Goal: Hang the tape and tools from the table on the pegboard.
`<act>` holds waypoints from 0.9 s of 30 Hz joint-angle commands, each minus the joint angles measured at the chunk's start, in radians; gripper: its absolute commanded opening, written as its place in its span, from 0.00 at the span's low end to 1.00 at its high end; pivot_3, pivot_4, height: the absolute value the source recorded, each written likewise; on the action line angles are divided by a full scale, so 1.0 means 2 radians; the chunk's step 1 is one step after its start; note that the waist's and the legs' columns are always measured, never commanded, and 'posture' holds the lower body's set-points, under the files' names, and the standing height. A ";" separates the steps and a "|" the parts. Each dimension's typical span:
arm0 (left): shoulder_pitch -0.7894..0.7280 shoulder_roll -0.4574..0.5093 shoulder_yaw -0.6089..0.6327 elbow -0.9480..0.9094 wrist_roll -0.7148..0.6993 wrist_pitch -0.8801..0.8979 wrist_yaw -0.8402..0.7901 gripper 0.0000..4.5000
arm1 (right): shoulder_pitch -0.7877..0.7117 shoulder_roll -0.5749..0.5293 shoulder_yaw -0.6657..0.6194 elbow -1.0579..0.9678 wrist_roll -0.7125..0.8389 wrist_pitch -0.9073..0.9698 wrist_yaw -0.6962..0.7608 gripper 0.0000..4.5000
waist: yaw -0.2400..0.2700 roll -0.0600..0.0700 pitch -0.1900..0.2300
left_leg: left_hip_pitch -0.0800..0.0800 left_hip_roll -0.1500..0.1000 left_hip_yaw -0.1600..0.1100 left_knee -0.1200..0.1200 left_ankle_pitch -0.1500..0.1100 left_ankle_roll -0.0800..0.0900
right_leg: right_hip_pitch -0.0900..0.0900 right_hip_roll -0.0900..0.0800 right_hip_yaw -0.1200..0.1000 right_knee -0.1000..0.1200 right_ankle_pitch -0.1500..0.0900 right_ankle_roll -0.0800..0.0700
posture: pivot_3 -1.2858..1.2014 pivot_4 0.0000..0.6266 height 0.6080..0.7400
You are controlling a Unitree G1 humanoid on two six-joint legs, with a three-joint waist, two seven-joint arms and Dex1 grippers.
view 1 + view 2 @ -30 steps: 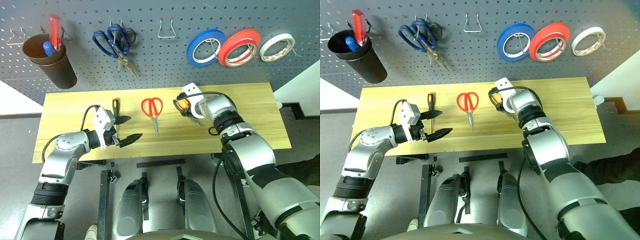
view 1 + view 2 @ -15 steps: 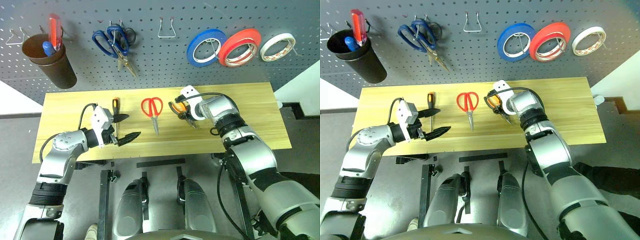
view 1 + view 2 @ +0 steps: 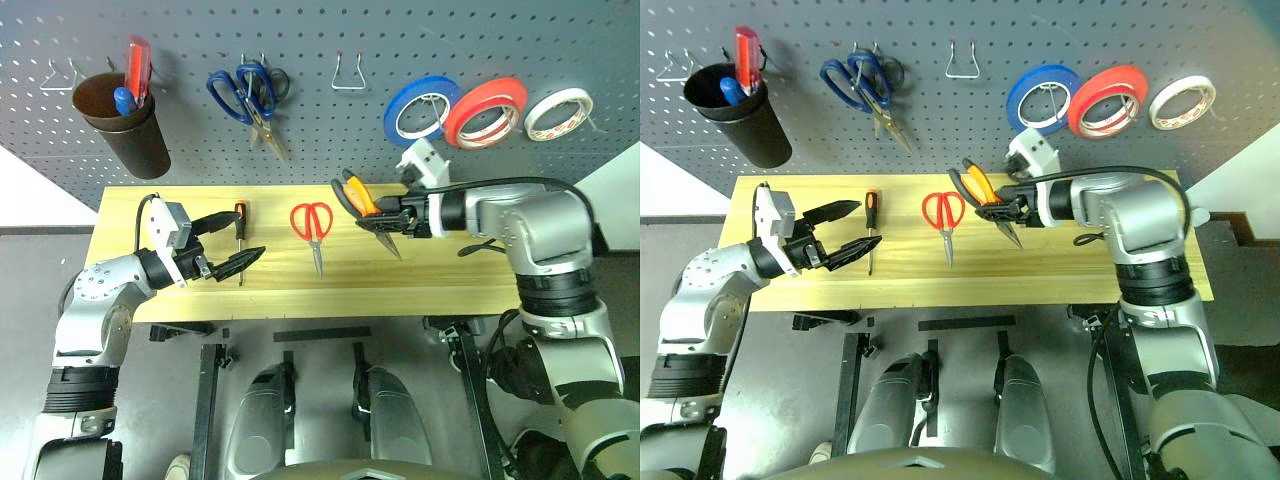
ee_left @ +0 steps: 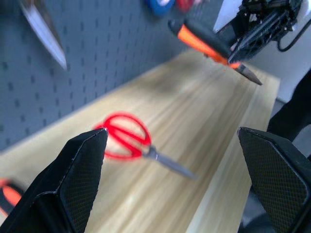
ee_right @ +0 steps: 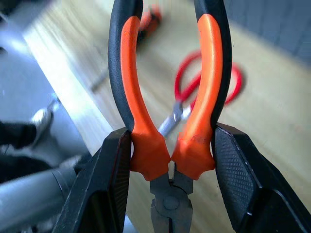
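Observation:
My right gripper is shut on the orange-and-black pliers near their joint, and it holds them above the table with the handles toward the pegboard. The right wrist view shows the pliers clamped between both pads. Red-handled scissors lie flat mid-table. The slim screwdriver lies to their left. My left gripper hovers open right by the screwdriver, holding nothing. A red tape roll hangs on the pegboard.
A black cup with a red utility knife hangs at the pegboard's left. Blue scissors hang beside an empty wire hook. Blue tape and white tape flank the red roll. Another bare hook sits far left.
My right gripper has lifted the pliers off the table and swung them level. The left gripper has risen a little. The camera view has shifted as well.

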 commanded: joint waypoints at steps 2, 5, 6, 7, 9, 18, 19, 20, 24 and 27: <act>-0.015 0.007 0.031 -0.021 -0.040 -0.016 -0.026 1.00 | -0.007 0.007 -0.083 -0.056 0.071 -0.007 -0.010 0.47 | 0.000 -0.001 -0.012 | 0.000 0.000 0.000 0.000 0.000 0.000 | 0.000 0.000 0.000 0.000 0.000 0.000 | 0.53 0.21 0.94; -0.036 0.009 0.044 -0.031 -0.062 -0.009 -0.025 1.00 | -0.033 0.042 -0.135 -0.057 0.103 -0.020 -0.057 0.47 | -0.002 -0.002 -0.022 | 0.000 0.000 -0.001 0.000 0.000 0.000 | 0.001 0.000 -0.001 0.000 0.000 0.000 | 0.53 0.18 0.94; -0.043 0.010 0.046 -0.029 -0.064 -0.009 -0.025 1.00 | -0.040 0.057 -0.143 -0.056 0.102 -0.038 -0.078 0.47 | -0.002 -0.002 -0.024 | 0.000 0.000 -0.001 0.001 0.000 0.000 | 0.001 0.000 -0.001 0.000 0.000 0.000 | 0.53 0.17 0.94; -0.048 0.010 0.047 -0.026 -0.065 -0.011 -0.025 1.00 | -0.046 0.068 -0.146 -0.055 0.104 -0.050 -0.092 0.47 | -0.002 -0.002 -0.028 | 0.001 0.000 -0.001 0.001 0.000 0.000 | 0.001 0.000 -0.001 0.000 0.001 0.000 | 0.53 0.17 0.94; -0.058 0.010 0.049 -0.020 -0.066 -0.014 -0.024 1.00 | -0.056 0.086 -0.146 -0.050 0.106 -0.066 -0.117 0.47 | -0.003 -0.001 -0.034 | 0.001 0.000 -0.001 0.001 0.000 -0.001 | 0.002 0.000 -0.001 0.000 0.001 0.000 | 0.52 0.15 0.94; -0.105 0.005 0.052 0.014 -0.054 -0.022 0.007 1.00 | -0.132 0.168 -0.097 0.104 0.020 -0.265 -0.242 0.47 | -0.013 -0.002 -0.055 | 0.006 0.000 -0.001 0.000 0.001 -0.001 | 0.007 0.000 -0.001 0.000 0.001 -0.001 | 0.52 0.11 0.94; -0.110 0.005 0.050 0.019 -0.050 -0.023 0.011 1.00 | -0.142 0.173 -0.093 0.131 0.012 -0.288 -0.250 0.47 | -0.014 -0.002 -0.057 | 0.006 0.000 -0.001 0.000 0.001 -0.001 | 0.007 0.000 -0.001 0.000 0.001 -0.001 | 0.52 0.11 0.94; -0.115 0.005 0.047 0.025 -0.044 -0.025 0.017 1.00 | -0.154 0.178 -0.090 0.164 0.003 -0.315 -0.257 0.47 | -0.016 -0.002 -0.058 | 0.006 0.000 -0.001 0.000 0.001 -0.001 | 0.007 0.000 -0.001 0.000 0.001 -0.001 | 0.52 0.11 0.94; -0.125 0.006 0.039 0.037 -0.029 -0.034 0.021 1.00 | -0.205 0.187 -0.082 0.297 -0.031 -0.413 -0.279 0.47 | -0.022 -0.001 -0.059 | 0.007 0.000 -0.001 0.000 0.001 -0.001 | 0.007 0.001 0.000 0.001 0.001 -0.001 | 0.53 0.10 0.94; -0.127 0.006 0.037 0.039 -0.024 -0.036 0.023 1.00 | -0.239 0.188 -0.085 0.375 -0.041 -0.462 -0.290 0.47 | -0.029 -0.001 -0.059 | 0.007 0.000 -0.001 0.000 0.001 -0.001 | 0.007 0.001 0.000 0.001 0.001 -0.001 | 0.54 0.11 0.94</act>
